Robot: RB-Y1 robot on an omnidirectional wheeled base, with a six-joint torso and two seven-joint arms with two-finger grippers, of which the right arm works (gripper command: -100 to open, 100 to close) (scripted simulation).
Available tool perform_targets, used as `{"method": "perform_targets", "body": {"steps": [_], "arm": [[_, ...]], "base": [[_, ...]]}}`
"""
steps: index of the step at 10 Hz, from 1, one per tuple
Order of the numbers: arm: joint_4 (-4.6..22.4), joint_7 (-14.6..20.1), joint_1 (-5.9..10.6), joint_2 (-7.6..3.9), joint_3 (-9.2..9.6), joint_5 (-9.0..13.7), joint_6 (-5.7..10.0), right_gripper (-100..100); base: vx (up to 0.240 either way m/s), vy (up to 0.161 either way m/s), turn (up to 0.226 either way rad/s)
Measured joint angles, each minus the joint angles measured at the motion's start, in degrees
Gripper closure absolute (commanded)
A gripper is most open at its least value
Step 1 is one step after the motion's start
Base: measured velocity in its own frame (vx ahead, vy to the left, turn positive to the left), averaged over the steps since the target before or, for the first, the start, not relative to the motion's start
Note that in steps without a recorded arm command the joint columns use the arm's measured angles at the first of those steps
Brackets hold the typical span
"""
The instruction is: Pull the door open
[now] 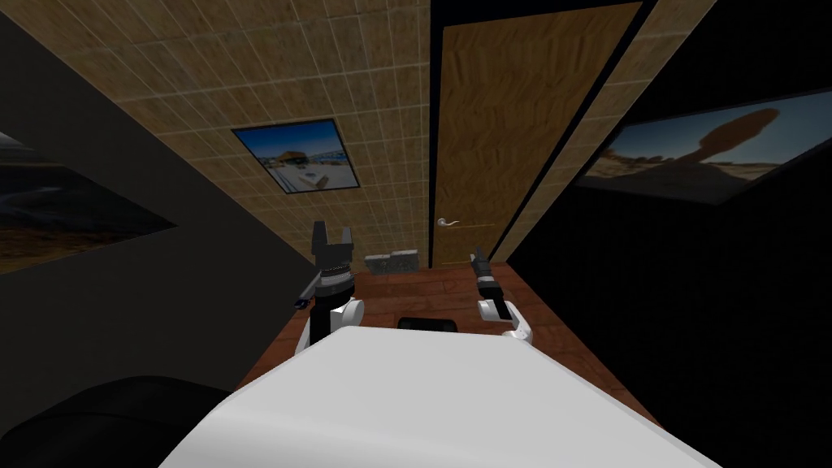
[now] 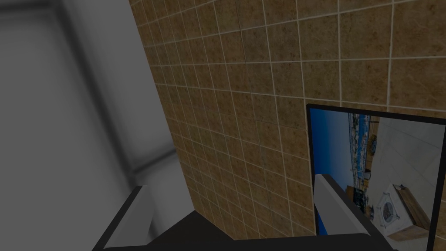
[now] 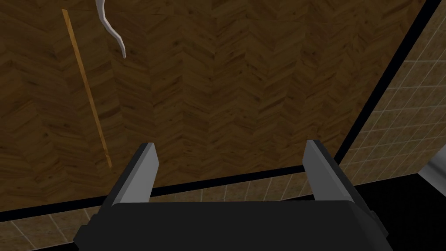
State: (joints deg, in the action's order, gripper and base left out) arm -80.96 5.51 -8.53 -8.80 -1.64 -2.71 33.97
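Observation:
A brown wood-grain door (image 1: 520, 130) in a black frame stands ahead at the end of a narrow passage. Its silver lever handle (image 1: 447, 222) sits low on the door's left side. My right gripper (image 1: 479, 259) hangs open, a short way before the door and right of the handle. In the right wrist view the open right gripper (image 3: 228, 161) faces the door panel (image 3: 244, 87), with the handle's curved tip (image 3: 114, 32) off beyond one finger. My left gripper (image 1: 332, 237) is raised near the tiled wall, and the left wrist view shows the left gripper (image 2: 237, 205) open.
A tiled wall (image 1: 325, 73) with a framed picture (image 1: 299, 157) runs left of the door. Grey boxes (image 1: 391, 262) sit on the red-brown floor (image 1: 431, 292) at the wall's foot. A dark wall (image 1: 731, 268) with a large picture (image 1: 707, 154) closes the right side, a grey wall (image 1: 97, 268) the left.

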Motion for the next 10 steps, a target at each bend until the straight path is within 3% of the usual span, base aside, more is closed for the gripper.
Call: {"method": "perform_targets", "body": {"steps": [10], "arm": [[13.09, 2.81, 5.86, -1.99, -1.13, -1.81, 1.59, -100]], "base": [[0.101, 0.011, 0.024]]}}
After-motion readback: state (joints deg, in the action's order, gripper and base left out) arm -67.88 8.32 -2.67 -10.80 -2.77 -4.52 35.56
